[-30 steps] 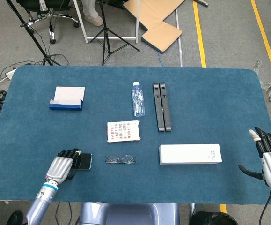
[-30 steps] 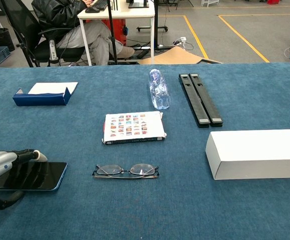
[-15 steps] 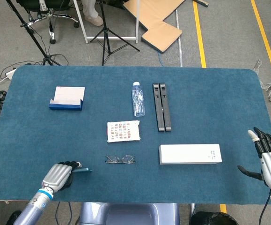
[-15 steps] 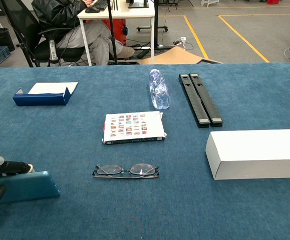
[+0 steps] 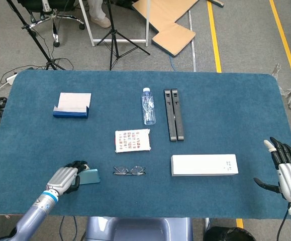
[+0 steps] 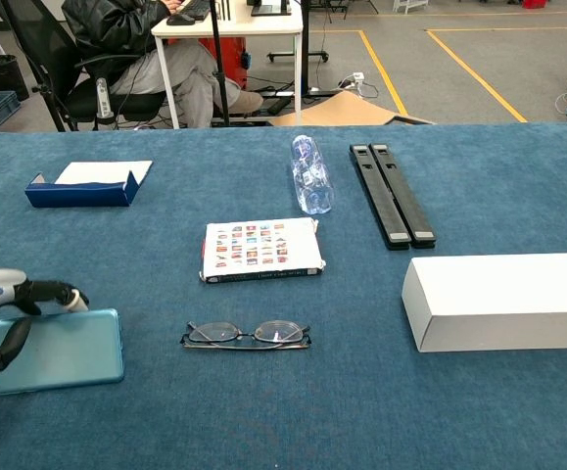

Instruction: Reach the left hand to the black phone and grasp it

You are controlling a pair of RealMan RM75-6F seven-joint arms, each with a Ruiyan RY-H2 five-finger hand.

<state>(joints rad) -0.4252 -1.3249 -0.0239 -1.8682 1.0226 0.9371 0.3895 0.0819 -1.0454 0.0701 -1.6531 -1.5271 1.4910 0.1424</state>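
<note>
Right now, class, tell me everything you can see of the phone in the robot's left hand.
The slim rectangular phone shows a smooth light-teal face with rounded corners; no black screen is visible. It is held tilted at the near left of the blue cloth-covered table, left of the glasses. The left hand grips its left end, dark fingers curled over its edge.

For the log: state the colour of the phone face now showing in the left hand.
Light teal phone back, clearest in the chest view.
</note>
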